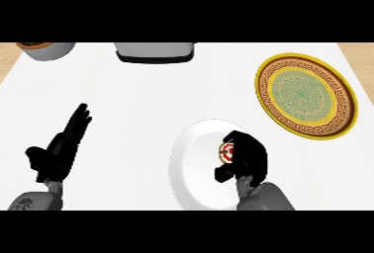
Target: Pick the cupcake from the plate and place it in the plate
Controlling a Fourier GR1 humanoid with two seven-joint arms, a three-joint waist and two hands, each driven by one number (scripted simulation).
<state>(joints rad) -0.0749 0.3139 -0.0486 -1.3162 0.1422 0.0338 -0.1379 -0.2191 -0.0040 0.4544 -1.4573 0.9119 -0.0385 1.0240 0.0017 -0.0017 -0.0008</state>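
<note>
- Our right hand [247, 159] curls round the cupcake [227, 151] over the white plate [191, 168].
- The gold plate [307, 96] lies near, upper right.
- Our left hand [64, 146] rests spread.

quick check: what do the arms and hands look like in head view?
Both forearms are smooth grey cylinders, entering from the lower edge. The left hand and right hand are matte black, with slim jointed fingers and a thumb. The left forearm carries a small dark round emblem near the edge. No cables or sleeves visible.
</note>
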